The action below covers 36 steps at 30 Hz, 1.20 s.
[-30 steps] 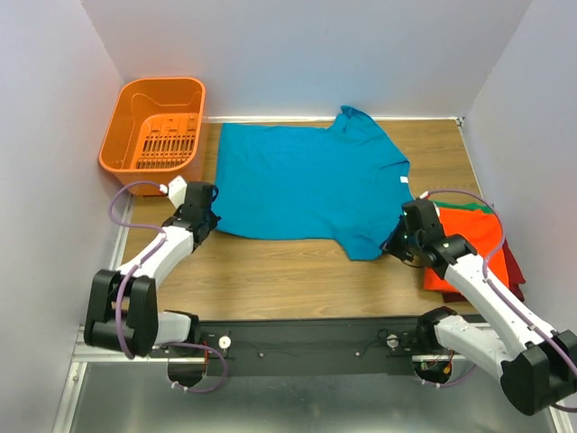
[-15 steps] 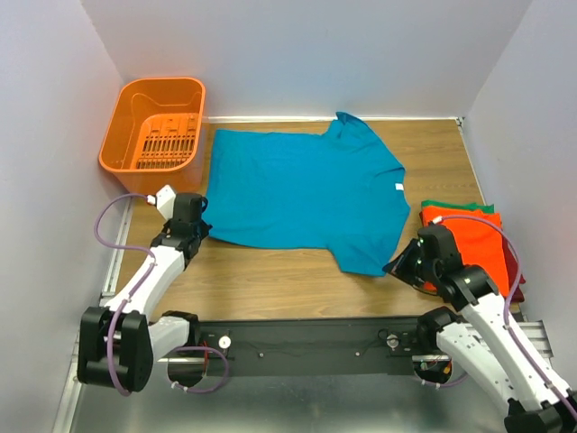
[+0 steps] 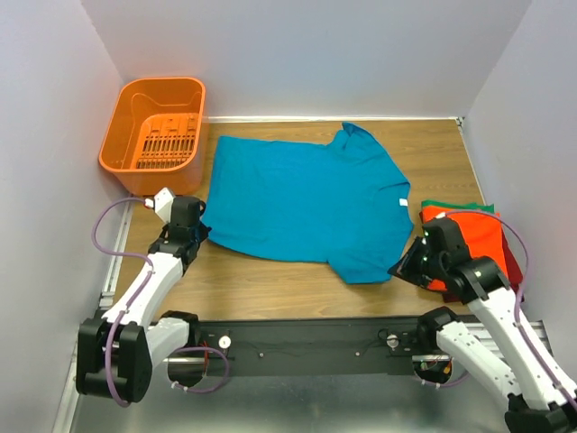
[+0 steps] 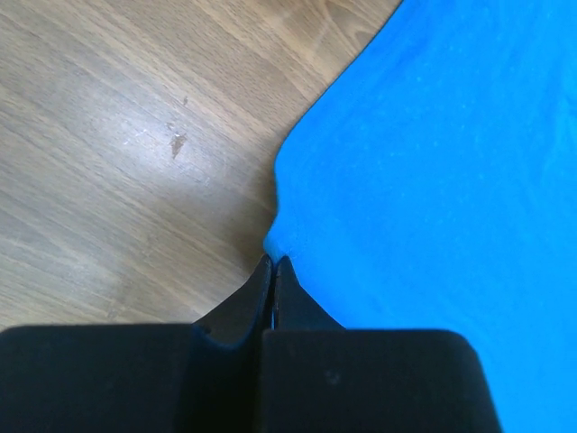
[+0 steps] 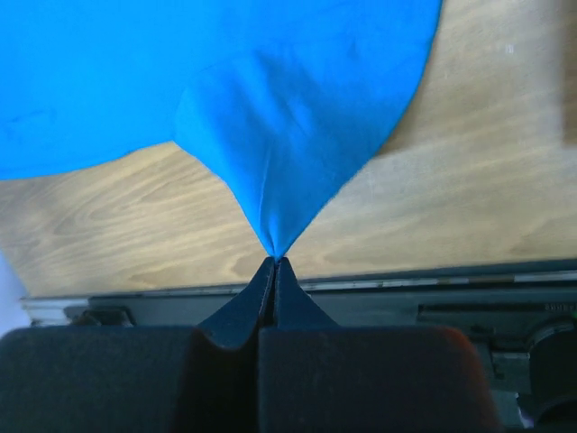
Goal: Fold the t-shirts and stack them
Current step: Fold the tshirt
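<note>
On your table (image 3: 270, 290), the teal shirt (image 3: 302, 203) is lying spread flat, with the folded stack (image 3: 473, 236) just beside it at right. Your left gripper (image 4: 273, 263) is pinching its hem corner; your right gripper (image 5: 273, 262) is clamping its sleeve tip.

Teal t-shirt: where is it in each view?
Top external: teal t-shirt spread flat mid-table.
Left wrist: fills the right side, corner pinched by left gripper.
Right wrist: upper half, tip pinched by right gripper.
Shared landmark: wooden table under it.
</note>
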{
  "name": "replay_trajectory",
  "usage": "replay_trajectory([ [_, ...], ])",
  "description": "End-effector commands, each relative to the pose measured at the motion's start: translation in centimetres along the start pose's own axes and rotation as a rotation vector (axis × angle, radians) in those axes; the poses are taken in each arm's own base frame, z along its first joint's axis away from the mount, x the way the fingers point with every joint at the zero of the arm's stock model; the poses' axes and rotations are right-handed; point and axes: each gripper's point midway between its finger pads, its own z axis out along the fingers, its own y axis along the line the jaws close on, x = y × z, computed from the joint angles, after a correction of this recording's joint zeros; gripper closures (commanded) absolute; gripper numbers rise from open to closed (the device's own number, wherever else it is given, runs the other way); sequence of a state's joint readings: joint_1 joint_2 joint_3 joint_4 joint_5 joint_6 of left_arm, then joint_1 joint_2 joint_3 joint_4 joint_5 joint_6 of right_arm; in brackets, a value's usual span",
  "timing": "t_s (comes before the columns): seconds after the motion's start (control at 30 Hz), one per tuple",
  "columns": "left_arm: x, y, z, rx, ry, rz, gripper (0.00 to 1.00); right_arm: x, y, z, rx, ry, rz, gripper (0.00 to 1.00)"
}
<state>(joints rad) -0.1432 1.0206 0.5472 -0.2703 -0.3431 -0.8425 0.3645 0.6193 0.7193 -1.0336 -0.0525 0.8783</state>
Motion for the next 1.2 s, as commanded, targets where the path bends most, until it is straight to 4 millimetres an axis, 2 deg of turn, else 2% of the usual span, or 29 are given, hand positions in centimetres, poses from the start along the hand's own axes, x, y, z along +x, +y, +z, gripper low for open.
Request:
replay_trajectory([
  [0.0,-0.8,-1.9,1.1,0.043,-0.009,-0.034,1.0,-2.6,1.3,1.6,0.016,-0.054,-0.062,0.99],
  [0.03,-0.7,-2.5,1.8,0.045,0.006,-0.03,1.0,-4.4,1.5,2.6,0.071,-0.088,-0.07,0.99],
  [0.07,-0.5,-2.7,2.2,0.037,0.02,-0.025,1.0,-4.8,1.2,3.4,0.108,-0.091,-0.07,0.99],
  [0.17,-0.5,-3.8,3.6,0.024,0.048,-0.003,1.0,-7.8,3.0,4.8,0.131,-0.149,-0.094,0.99],
  [0.27,-1.3,-5.1,4.2,0.033,0.044,-0.002,1.0,-9.4,3.8,6.0,0.158,-0.17,-0.102,0.99],
  [0.37,-2.4,-6.4,4.6,0.049,0.022,-0.009,1.0,-11.3,5.0,6.3,0.161,-0.218,-0.102,0.99],
  [0.43,-3.5,-7.4,4.8,0.058,0.005,-0.014,1.0,-12.1,5.2,7.3,0.189,-0.223,-0.114,0.99],
  [0.67,-3.5,-9.1,7.0,0.05,0.035,-0.033,1.0,-17.0,7.8,8.1,0.212,-0.317,-0.113,0.99],
  [0.73,-4.0,-9.8,7.3,0.059,0.028,-0.043,1.0,-18.2,7.5,8.7,0.231,-0.322,-0.096,0.99],
  [0.83,-4.3,-10.1,7.8,0.05,0.023,-0.049,1.0,-20.0,8.3,9.1,0.193,-0.336,-0.072,0.99],
  [0.9,-4.7,-10.5,8.0,0.053,0.014,-0.055,1.0,-20.9,8.5,10.2,0.187,-0.326,-0.061,0.99],
  [0.93,-4.9,-10.7,8.0,0.057,0.01,-0.057,1.0,-21.3,8.7,10.0,0.181,-0.337,-0.056,0.99],
  [0.97,-4.8,-10.7,8.2,0.054,0.013,-0.056,1.0,-21.4,8.6,10.9,0.181,-0.319,-0.057,0.99],
  [1.17,-5.4,-11.1,8.5,0.048,0.0,-0.064,1.0,-22.6,8.7,11.8,0.174,-0.324,-0.043,0.99],
])
